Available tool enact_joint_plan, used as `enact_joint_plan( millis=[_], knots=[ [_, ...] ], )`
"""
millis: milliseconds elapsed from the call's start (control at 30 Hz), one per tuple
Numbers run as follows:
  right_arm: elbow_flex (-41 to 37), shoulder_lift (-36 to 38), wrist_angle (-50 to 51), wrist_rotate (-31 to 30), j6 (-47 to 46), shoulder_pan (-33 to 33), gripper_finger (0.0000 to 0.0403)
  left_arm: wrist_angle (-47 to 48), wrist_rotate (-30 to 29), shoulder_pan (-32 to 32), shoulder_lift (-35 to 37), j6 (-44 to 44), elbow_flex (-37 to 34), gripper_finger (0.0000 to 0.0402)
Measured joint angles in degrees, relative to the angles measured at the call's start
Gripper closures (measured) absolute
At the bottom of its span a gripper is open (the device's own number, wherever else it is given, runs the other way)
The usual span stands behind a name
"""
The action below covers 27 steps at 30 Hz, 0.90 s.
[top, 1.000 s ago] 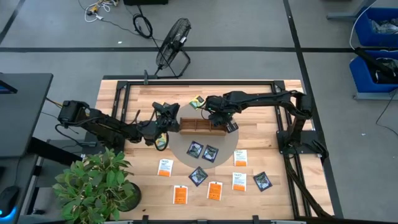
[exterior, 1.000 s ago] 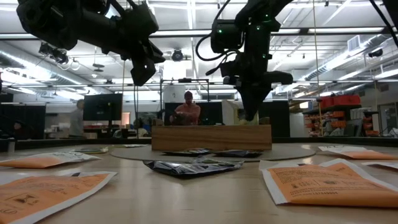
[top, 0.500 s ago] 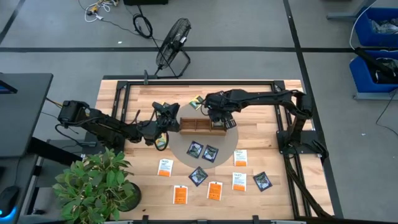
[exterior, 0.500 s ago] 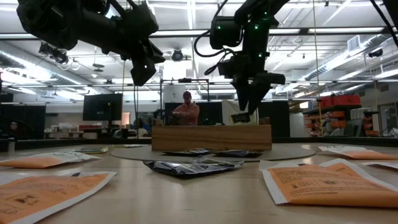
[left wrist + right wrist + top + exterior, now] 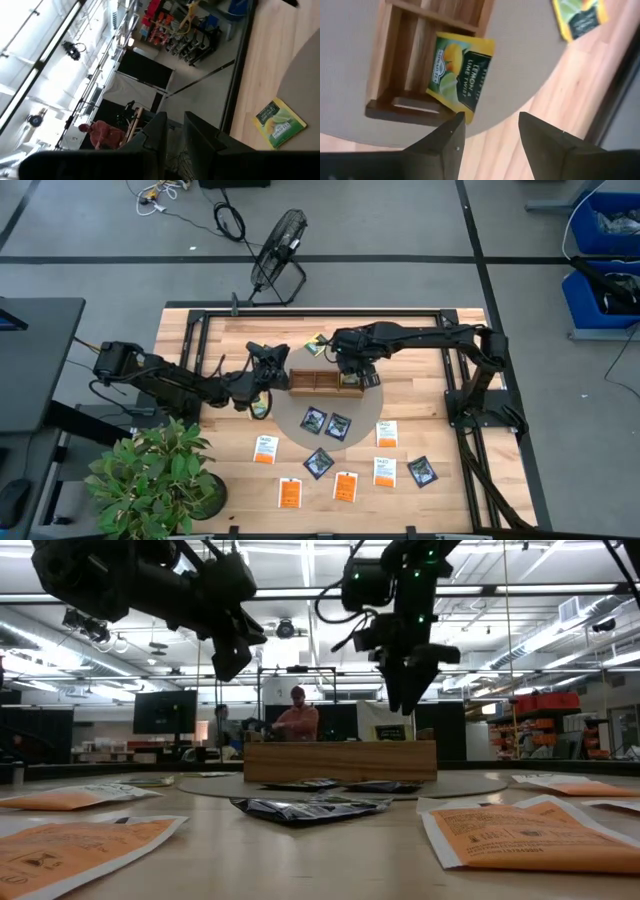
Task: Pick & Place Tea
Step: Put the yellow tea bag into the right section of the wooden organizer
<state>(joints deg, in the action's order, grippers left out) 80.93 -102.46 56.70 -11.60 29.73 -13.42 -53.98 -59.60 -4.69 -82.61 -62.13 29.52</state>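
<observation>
**Right wrist view: packet dropped at the tray's end, fingers spread wide**

Right wrist view has the story: the yellow-green packet (image 5: 461, 74) now lies tilted over the end compartment of the wooden tray (image 5: 395, 60), one corner hanging over the end wall. A second ago the right gripper (image 5: 408, 700) was down at the tray with its fingers pinched together; half a second ago they had parted, and now it has lifted clear above the tray's right end, seen in the low view.

The print reads "LEMON & LIME TWIST" down the packet's face. A second yellow-green packet (image 5: 579, 17) lies beyond on the grey round mat (image 5: 520, 60); its lettering is too small to read. In the left wrist view that same second packet sits at the mat's edge on the tabletop (image 5: 270, 55), wording unreadable.

Right fingers (image 5: 442, 137): spread apart, empty, touching nothing, the packet just past their tips.

Left gripper (image 5: 262, 370) hangs left of the tray, unchanged from a second ago. Its fingers (image 5: 156, 131) stand nearly together with a narrow gap; nothing shows between them.

High view: dark packets (image 5: 326, 422) on the mat near the tray, white-and-orange and orange packets (image 5: 345, 485) scattered across the near tabletop.
</observation>
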Motion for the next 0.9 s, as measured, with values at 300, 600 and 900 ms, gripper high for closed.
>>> enact_joint_plan(
  millis=[300,600,900],
  knots=[
    [0.0,10.74,0.74,0.02,-5.84,-0.47,0.0209,4.64,8.84,7.28,1.28,5.08,0.15,0.033],
    [0.0,19.9,0.09,1.15,-11.0,-0.47,0.0209,31.22,23.69,16.86,4.87,22.53,7.26,0.035],
    [-0.02,20.31,0.14,2.12,-9.24,-0.52,0.0209,66.5,38.59,25.88,4.66,31.61,21.33,0.0355]
  ],
)
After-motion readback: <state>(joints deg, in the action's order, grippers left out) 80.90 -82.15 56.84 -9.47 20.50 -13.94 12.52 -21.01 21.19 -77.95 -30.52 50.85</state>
